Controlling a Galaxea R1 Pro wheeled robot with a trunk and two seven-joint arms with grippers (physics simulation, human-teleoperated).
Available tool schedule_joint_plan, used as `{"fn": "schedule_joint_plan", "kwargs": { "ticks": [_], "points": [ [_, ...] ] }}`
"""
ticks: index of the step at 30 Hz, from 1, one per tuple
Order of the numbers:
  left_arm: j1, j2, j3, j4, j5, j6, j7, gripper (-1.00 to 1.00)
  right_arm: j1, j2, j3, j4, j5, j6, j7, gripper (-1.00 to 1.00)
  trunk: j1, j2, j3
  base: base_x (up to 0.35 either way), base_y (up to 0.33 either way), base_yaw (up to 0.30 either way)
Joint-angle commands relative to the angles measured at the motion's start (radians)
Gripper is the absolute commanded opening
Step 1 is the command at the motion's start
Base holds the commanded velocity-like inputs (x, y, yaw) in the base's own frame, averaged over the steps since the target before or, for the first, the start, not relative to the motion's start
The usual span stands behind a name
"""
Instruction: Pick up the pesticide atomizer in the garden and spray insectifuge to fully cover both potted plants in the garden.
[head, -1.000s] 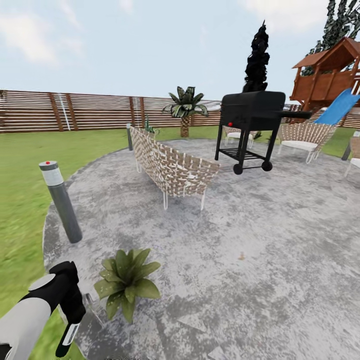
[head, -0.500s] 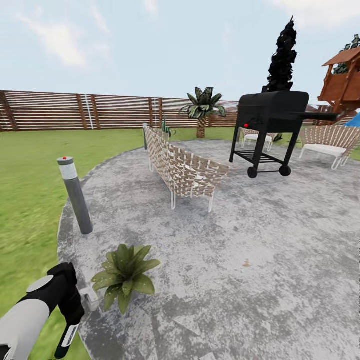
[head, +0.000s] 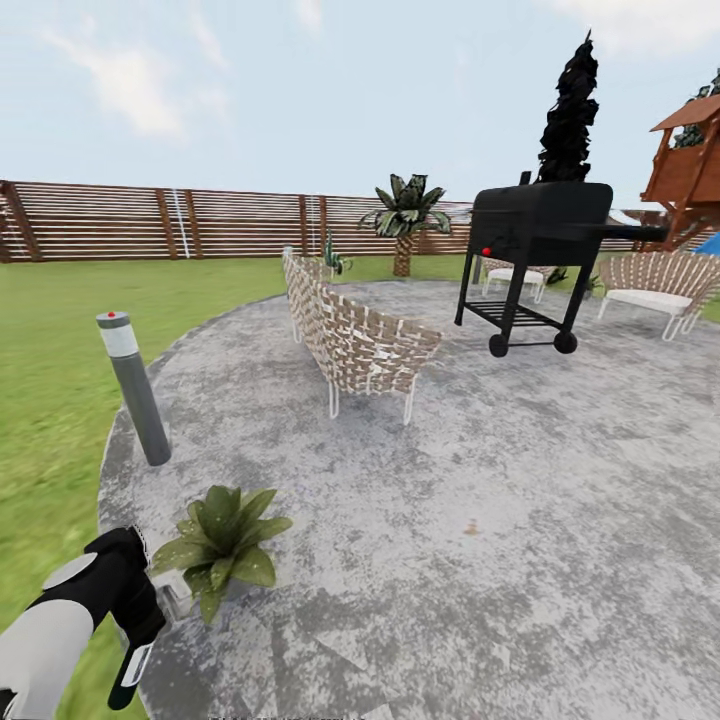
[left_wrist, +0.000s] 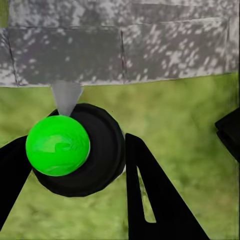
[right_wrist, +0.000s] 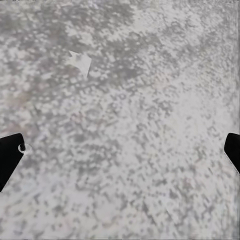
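One potted plant (head: 218, 540) near, apparently, left gripper (head: 135, 665).

Potted plant (head: 219, 535) on patio (head: 520, 480) — bollard (head: 134, 400) behind, chair (head: 352, 340) beyond.

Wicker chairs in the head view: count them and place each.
3: nearest wicker chair mid-patio; one at right beyond the grill; one partly hidden behind it. Others may be hidden.
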Motion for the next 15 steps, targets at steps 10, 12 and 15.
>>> {"fn": "schedule_joint_plan", "kwargs": {
  "ticks": [10,12,15],
  "points": [
    [-0.001,-0.002,0.043,0.007,-0.010,0.011,-0.006,-1.00,0.000,0.000,0.009,0.000,-0.010,-0.002,-0.001,1.00,0.000,0.000,-0.001,-0.029,-0.121,0.265],
    [-0.001,-0.005,0.046,0.003,-0.009,0.016,-0.009,-1.00,0.000,0.000,0.009,0.001,-0.010,-0.002,-0.001,1.00,0.000,0.000,-0.001,-0.001,-0.004,0.276],
    [-0.013,-0.009,0.042,-0.009,-0.008,0.086,-0.022,-1.00,0.000,0.000,0.009,0.001,-0.010,-0.001,-0.001,1.00,0.000,0.000,-0.001,0.000,-0.001,0.276]
  ]
}}
